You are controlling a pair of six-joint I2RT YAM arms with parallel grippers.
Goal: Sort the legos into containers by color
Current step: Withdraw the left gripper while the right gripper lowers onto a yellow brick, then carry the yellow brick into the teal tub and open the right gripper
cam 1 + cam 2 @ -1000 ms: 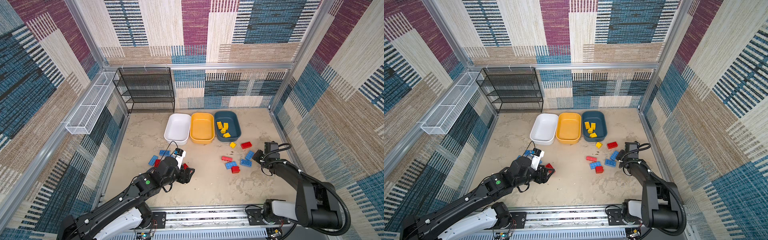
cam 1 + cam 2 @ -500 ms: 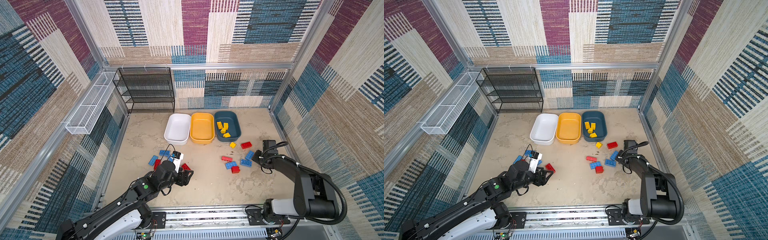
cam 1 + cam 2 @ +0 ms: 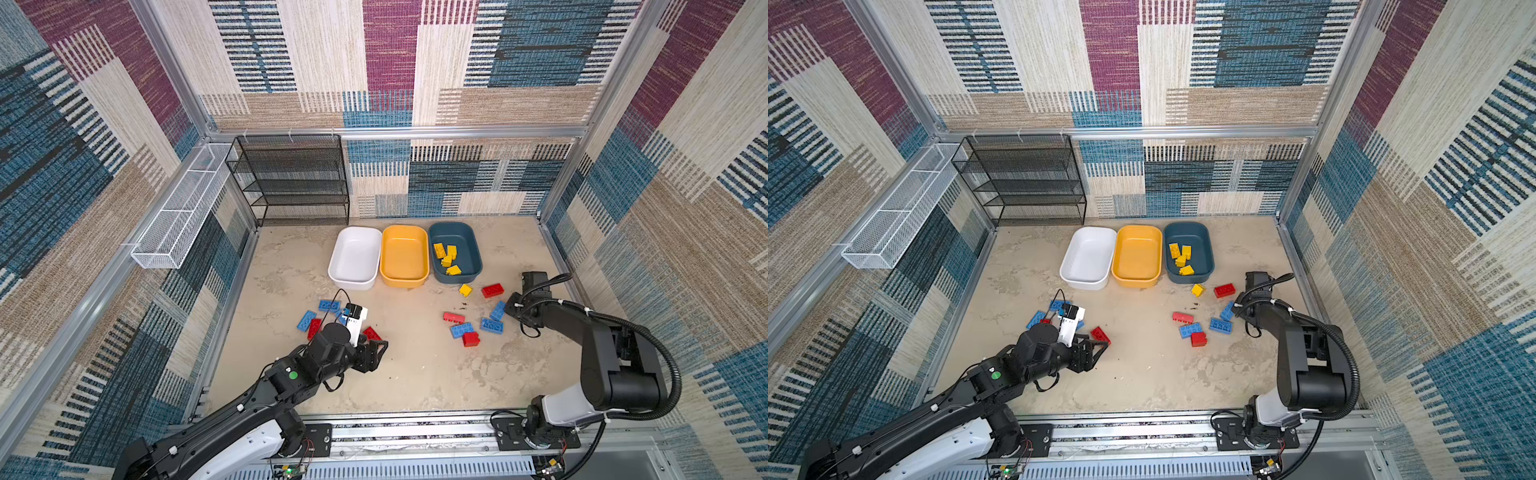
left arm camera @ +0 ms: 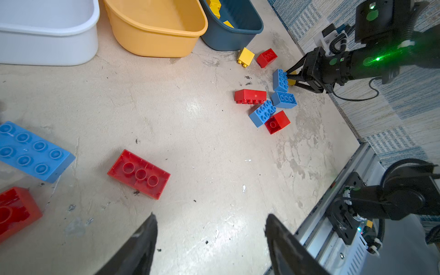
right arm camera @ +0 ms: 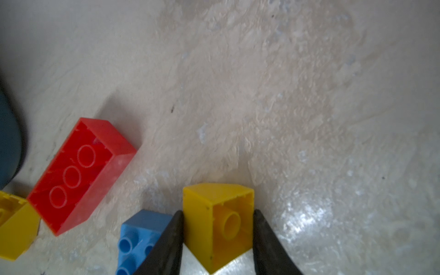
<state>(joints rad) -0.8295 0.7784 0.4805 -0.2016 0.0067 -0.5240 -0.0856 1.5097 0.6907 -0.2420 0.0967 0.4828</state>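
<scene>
Top views: right end effector (image 3: 512, 305) has moved a little away from the base and to the left since a second ago, and its jaws have narrowed; the catch is hidden under it here. Left end effector (image 3: 379, 352) has barely shifted and is wide, with nothing in it. The teal tub (image 3: 469, 249), beyond the right end effector, holds four yellow bricks (image 3: 446, 261). The white tub (image 3: 355, 257) and yellow-orange tub (image 3: 405, 253) are empty in both top views, and every red and blue is still out on the table (image 3: 415, 374). Left wrist: there is bare table between its own spread fingers (image 4: 147, 238), and a flipped red brick (image 4: 138, 173) lies just ahead, untouched. Far ahead, the right end effector (image 4: 291, 78) is low at the table with a sliver of yellow between its tips and a blue brick (image 4: 280, 79) just beside it. Right wrist: both fingers (image 5: 166, 245) now press the sides of the small yellow brick (image 5: 214, 233), hollow side showing. I can't tell whether it's off the table yet. A red brick (image 5: 81, 176) and a second yellow brick (image 5: 14, 228) lie off to one side. My read: the grasp on the next yellow is made, so next is to lift and carry it to the teal tub, watching that the blue neighbour doesn't drag along. Writing: none legible in any view, no brands or labels, only green indicator lights (image 4: 378, 58) on the arm.
</scene>
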